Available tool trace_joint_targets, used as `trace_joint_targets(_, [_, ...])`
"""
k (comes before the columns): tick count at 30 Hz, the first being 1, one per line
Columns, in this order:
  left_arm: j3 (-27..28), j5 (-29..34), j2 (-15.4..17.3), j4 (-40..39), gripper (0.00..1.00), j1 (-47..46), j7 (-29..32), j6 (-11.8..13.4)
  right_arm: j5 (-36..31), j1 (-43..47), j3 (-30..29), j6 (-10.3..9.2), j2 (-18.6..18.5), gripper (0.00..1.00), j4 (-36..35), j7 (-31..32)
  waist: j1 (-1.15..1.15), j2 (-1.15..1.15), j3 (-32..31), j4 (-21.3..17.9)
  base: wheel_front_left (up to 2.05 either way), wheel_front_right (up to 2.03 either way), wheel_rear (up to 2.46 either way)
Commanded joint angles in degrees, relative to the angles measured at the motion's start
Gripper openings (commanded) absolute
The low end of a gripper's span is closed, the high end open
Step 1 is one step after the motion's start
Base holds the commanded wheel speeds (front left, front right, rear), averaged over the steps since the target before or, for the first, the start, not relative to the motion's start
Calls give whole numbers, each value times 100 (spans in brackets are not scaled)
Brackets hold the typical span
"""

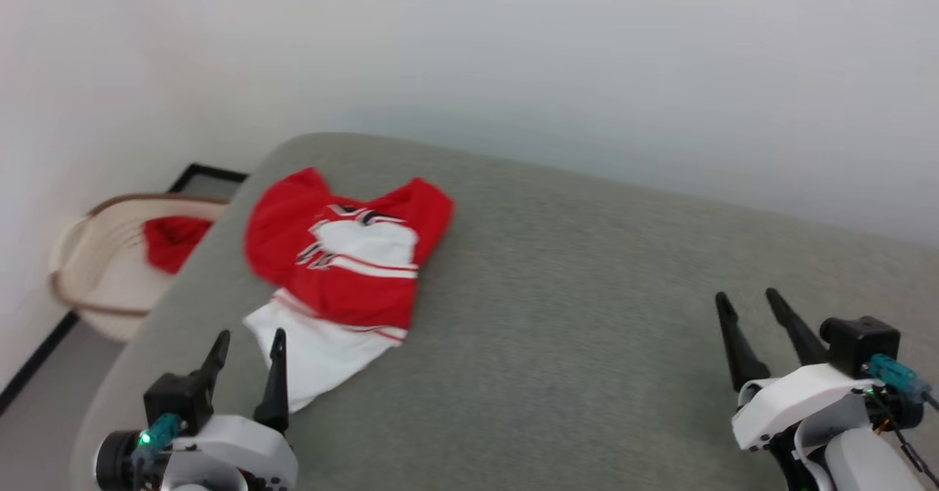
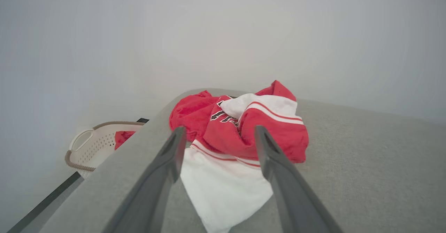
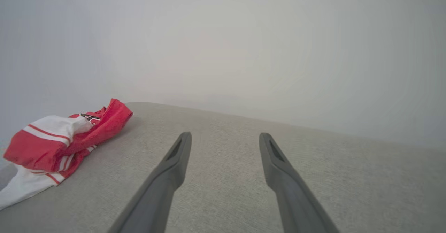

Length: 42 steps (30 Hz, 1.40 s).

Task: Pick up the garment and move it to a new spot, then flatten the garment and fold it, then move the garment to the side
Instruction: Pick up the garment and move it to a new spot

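Pale white wall (image 1: 587, 51) behind everything, plain.

Broad grey woven-fabric surface (image 1: 587, 293) with a rounded far-left corner.

Red jersey T-shirt with white sleeves and red-white stripe trim (image 1: 345, 271): lies crumpled in a heap on the left part of the grey surface, near its left edge. Black white-outlined lettering partly folded under. One white part trails out flat on the side nearest the robot.

Cream perforated plastic basket with a brown rim (image 1: 103, 278), on the floor past the surface's left edge.

Left gripper (image 1: 251, 335): two dark fingers spread apart, holding nothing, just beside the trailing white part; contact cannot be judged.

Right gripper (image 1: 747, 296): fingers likewise spread and empty, above bare grey fabric, well apart from the T-shirt.

Plain red cloth scrap (image 1: 172, 240) inside the basket.
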Motion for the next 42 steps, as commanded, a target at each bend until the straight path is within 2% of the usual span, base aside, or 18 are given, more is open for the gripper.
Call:
trace_joint_targets(1, [5, -18, 20, -19, 100, 79, 0, 34, 102, 50, 63, 2, 39, 100, 18, -12, 0, 0, -84, 917, 0, 0, 0])
trace_joint_targets(4, [100, -69, 73, -86, 100, 203, 0, 94, 77, -57, 285, 3, 119, 100, 27, 23, 0, 0, -46, 1290, 0, 0, 0])
trace_joint_targets(10, [546, -261, -54, -646, 100, 632, 0, 334, 171, -666, 1094, 1, 213, 100, 109, 150, 0, 0, 312, 1527, 0, 0, 0])
trace_joint_targets(16, [957, -331, -274, -1277, 100, 1145, 0, 519, 531, -1247, 1980, 1, 249, 100, 413, 95, 0, 0, 477, 1626, -12, -12, -12])
trace_joint_targets(25, [912, -191, -561, -1683, 100, 1491, 0, 607, 1216, -1495, 2800, 1, -46, 100, 604, -120, 0, 0, 467, 1598, -27, -27, -27])
trace_joint_targets(30, [875, -146, -610, -1703, 100, 1501, 0, 633, 1438, -1505, 2993, 1, -171, 100, 625, -185, 0, 0, 443, 1583, -5, -5, -5])
trace_joint_targets(35, [787, -107, -552, -1587, 100, 1362, 0, 528, 1537, -1441, 3026, 1, -252, 100, 624, -208, 0, 0, 402, 1552, 0, 0, 0])
trace_joint_targets(42, [380, 11, -223, -1304, 100, 593, 319, 133, 1407, -1077, 2547, 1, -327, 100, 323, -213, 0, 0, 345, 1466, 0, 0, 0])
